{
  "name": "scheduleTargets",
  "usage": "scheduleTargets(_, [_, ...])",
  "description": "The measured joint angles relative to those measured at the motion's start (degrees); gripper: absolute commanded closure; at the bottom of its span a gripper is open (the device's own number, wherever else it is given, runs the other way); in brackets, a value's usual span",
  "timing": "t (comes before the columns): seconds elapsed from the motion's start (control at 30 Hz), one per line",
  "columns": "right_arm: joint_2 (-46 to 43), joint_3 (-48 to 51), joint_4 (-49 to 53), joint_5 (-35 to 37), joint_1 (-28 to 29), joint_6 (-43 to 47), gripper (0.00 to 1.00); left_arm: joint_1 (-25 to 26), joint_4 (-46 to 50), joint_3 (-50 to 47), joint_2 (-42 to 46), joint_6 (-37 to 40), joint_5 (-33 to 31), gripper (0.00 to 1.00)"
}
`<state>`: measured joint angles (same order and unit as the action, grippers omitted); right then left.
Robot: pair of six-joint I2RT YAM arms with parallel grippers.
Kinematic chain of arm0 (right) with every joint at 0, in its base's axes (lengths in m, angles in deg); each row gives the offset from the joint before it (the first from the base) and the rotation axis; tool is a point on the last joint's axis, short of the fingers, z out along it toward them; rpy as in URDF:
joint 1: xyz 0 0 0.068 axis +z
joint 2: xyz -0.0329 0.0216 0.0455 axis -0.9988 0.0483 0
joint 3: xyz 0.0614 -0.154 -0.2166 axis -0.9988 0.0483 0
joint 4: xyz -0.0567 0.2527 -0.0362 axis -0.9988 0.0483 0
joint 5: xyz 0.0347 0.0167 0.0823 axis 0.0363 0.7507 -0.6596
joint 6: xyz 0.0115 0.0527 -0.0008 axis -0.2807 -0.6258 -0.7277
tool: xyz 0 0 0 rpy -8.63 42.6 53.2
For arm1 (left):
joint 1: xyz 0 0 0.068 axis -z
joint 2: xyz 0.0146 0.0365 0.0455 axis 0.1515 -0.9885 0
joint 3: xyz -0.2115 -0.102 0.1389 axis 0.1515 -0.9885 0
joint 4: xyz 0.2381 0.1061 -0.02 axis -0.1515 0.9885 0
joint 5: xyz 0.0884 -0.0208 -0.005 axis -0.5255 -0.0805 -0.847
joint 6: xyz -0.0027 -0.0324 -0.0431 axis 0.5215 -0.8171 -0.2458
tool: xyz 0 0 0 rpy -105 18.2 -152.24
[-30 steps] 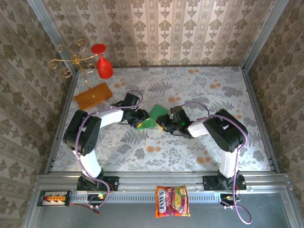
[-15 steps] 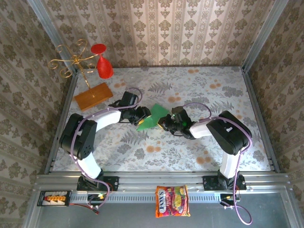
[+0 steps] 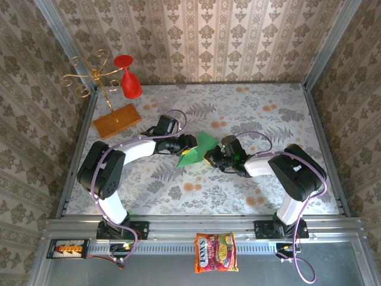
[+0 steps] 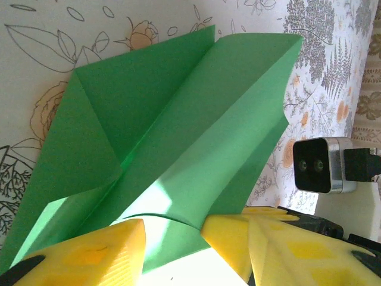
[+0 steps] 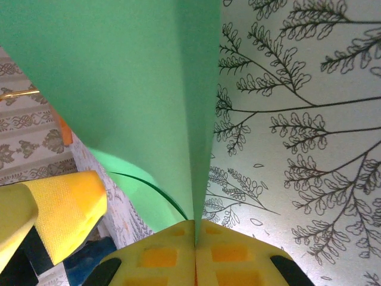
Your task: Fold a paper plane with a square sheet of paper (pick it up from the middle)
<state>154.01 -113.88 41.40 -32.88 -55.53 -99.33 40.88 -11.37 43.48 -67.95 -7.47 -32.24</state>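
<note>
Top external: the bright green paper plane, part-folded and pointed, sits over the middle of the surface, between the left gripper and the right gripper. Left wrist: creased flaps fan out, and the left gripper stands half-open astride one edge. Right wrist: the right gripper is pinched closed on a fold.

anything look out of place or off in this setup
The snack packet lies off the table, on the metal frame at the near edge between the arm bases. The green paper looks fine: partly folded, creases clean, no tear showing.
</note>
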Motion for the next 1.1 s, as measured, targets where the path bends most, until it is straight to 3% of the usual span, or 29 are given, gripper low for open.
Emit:
scheduleTargets(0.43, [5.07,-4.96,-1.73,-3.96,-0.07,0.22,0.92,-0.55,0.04,-0.24,2.29,2.97,-2.4,0.52])
scheduleTargets(0.67, [6.51,-5.81,-1.73,-5.35,-0.33,0.22,0.9,-2.73,1.05,-0.09,-0.59,4.37,-4.0,0.55])
scheduleTargets(0.9, [8.59,-8.46,-1.73,-6.69,-0.33,0.46,0.77,-3.39,1.88,0.57,-3.48,4.87,-4.96,0.56])
scheduleTargets(1.1, [9.22,-9.57,-1.68,-7.61,-0.37,0.66,0.72,-3.76,1.84,0.63,-4.26,4.92,-4.96,0.57])
